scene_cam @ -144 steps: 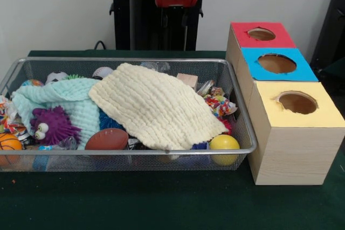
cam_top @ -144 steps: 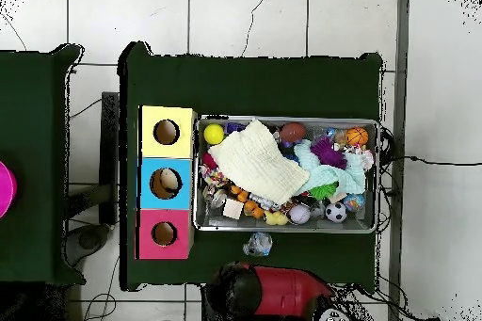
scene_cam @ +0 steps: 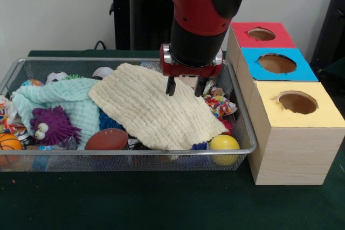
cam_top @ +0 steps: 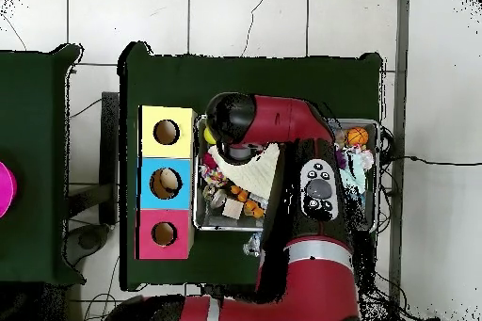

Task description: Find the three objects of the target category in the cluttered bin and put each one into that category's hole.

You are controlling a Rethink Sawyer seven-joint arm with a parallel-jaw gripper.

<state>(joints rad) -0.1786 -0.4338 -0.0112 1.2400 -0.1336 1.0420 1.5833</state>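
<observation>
Claw (scene_cam: 186, 89) is hanging spread and empty above the yellow cloth (scene_cam: 156, 111) in the bin (scene_cam: 129, 151) — plastic lumps are showing, so all three seem left.

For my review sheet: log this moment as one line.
gripper: open, above cream cloth | bin: cluttered | target objects: none held
</observation>
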